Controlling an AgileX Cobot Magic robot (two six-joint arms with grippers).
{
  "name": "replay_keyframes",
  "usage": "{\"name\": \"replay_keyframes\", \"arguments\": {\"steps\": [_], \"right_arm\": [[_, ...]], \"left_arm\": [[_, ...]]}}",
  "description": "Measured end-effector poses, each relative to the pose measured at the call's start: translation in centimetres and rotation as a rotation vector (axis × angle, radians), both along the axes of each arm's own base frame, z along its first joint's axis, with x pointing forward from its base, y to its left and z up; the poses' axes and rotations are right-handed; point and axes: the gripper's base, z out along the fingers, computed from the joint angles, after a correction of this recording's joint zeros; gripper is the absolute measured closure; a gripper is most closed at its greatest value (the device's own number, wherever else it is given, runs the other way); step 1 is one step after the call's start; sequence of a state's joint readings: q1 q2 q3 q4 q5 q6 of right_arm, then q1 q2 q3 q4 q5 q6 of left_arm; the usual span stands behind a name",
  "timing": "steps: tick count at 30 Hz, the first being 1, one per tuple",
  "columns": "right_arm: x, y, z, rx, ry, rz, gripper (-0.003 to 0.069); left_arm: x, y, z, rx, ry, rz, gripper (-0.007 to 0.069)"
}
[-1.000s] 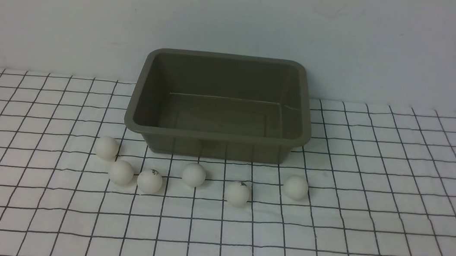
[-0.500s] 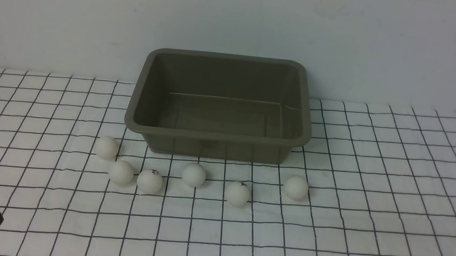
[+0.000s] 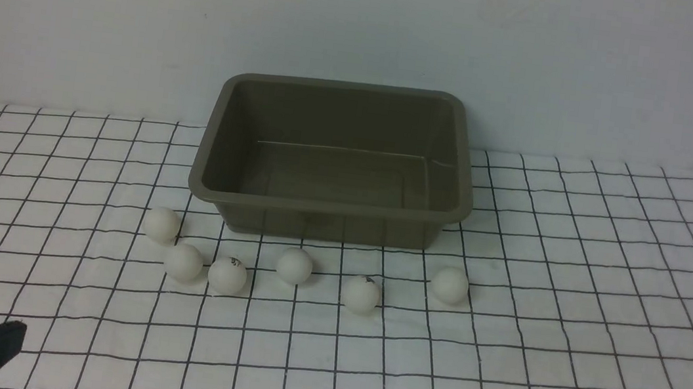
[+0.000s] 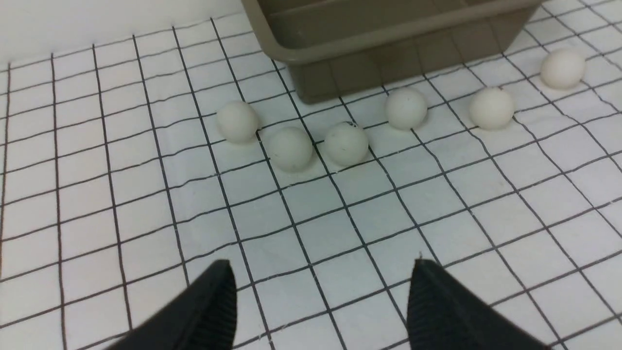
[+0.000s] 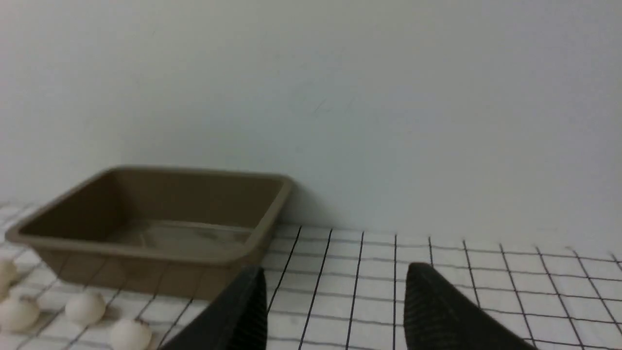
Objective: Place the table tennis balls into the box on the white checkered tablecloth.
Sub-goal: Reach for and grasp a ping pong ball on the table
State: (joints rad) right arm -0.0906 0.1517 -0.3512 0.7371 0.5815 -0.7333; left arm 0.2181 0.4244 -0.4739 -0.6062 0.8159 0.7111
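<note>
Table tennis balls point(image 3: 295, 265), six in all, lie in a loose row on the white checkered tablecloth point(image 3: 568, 327), just in front of the box point(image 3: 328, 206), which holds none. The left gripper point(image 4: 321, 265) hovers well short of them with its jaws apart and empty. The rightmost ball looks the best pick, since it stands most apart from the others; straddle it squarely before closing. The right gripper point(image 5: 337, 270) is also parted and holds nothing. In the front view it is absent and the left gripper is cut off. The dark marks point(image 3: 237, 263) are too small to read.
</note>
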Motion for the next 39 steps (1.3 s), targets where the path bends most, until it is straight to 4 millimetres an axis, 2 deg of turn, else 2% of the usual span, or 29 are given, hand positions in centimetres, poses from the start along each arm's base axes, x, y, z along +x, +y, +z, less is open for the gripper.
{"name": "replay_keyframes", "arguments": {"steps": [3, 5, 12, 14, 15, 18, 19, 21, 22, 27, 30, 33, 37, 39], "right_arm": [[1.0, 0.4, -0.5, -0.070, 0.062, 0.064, 0.0303], [2.6, 1.0, -0.9, -0.142, 0.169, 0.183, 0.0303], [6.4, 2.2, -0.3, -0.053, 0.395, 0.395, 0.0303], [9.0, 2.4, 0.6, -0.014, 0.489, 0.466, 0.0303], [9.2, 2.4, 0.6, -0.012, 0.494, 0.469, 0.0303], [12.1, 2.2, 1.4, 0.001, 0.540, 0.486, 0.0303], [14.3, 2.0, 1.3, 0.013, 0.578, 0.489, 0.0303], [17.0, 1.7, 1.3, 0.014, 0.611, 0.493, 0.0303], [17.2, 1.7, 1.3, 0.014, 0.614, 0.493, 0.0303], [21.9, 1.1, 0.1, -0.068, 0.654, 0.526, 0.0303], [23.5, 1.1, -0.7, -0.068, 0.682, 0.540, 0.0303], [24.6, 2.5, -1.5, -0.098, 0.708, 0.595, 0.0303], [25.2, 6.4, -3.0, -0.192, 0.733, 0.660, 0.0303], [25.3, 7.5, -3.5, -0.208, 0.748, 0.645, 0.0303]], "left_arm": [[0.6, 0.1, 0.7, 0.024, 0.000, -0.015, 0.0198], [1.2, 0.3, 1.5, 0.055, -0.006, -0.036, 0.0198], [1.6, 0.3, 1.5, 0.060, 0.020, -0.050, 0.0198], [1.6, 0.3, 1.5, 0.063, 0.020, -0.051, 0.0198], [1.6, 0.3, 1.5, 0.064, 0.020, -0.051, 0.0198], [1.6, 0.3, 1.5, 0.060, 0.018, -0.051, 0.0198], [1.7, 0.2, 1.6, 0.042, 0.010, -0.050, 0.0198], [1.7, 0.1, 1.7, 0.020, 0.002, -0.051, 0.0198], [1.7, 0.1, 1.7, 0.018, 0.000, -0.051, 0.0198], [1.8, 0.0, 1.9, -0.002, -0.013, -0.046, 0.0198], [1.8, 0.1, 1.9, -0.002, -0.015, -0.045, 0.0198], [1.8, 0.1, 1.9, -0.003, -0.015, -0.045, 0.0198], [1.8, 0.0, 1.9, -0.003, -0.014, -0.046, 0.0198], [1.8, 0.0, 1.8, -0.003, -0.010, -0.049, 0.0198]]}}
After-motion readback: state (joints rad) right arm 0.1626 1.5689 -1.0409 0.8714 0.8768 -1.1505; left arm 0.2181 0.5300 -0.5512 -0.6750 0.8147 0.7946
